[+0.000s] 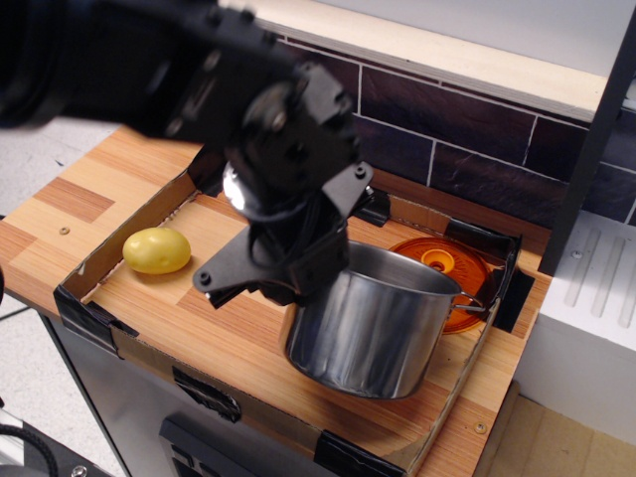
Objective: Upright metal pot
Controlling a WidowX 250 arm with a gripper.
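Note:
The metal pot is a large shiny steel cylinder standing nearly upright, mouth up, on the wooden board at the front right of the cardboard tray. A thin wire handle shows at its right rim. My black gripper is at the pot's left rim, tilted over, and appears shut on the rim. The arm reaches in from the upper left and is blurred.
An orange translucent lid with a knob lies flat behind the pot. A yellow ball sits at the tray's left side. Low cardboard walls ring the board. A dark tiled backsplash stands behind.

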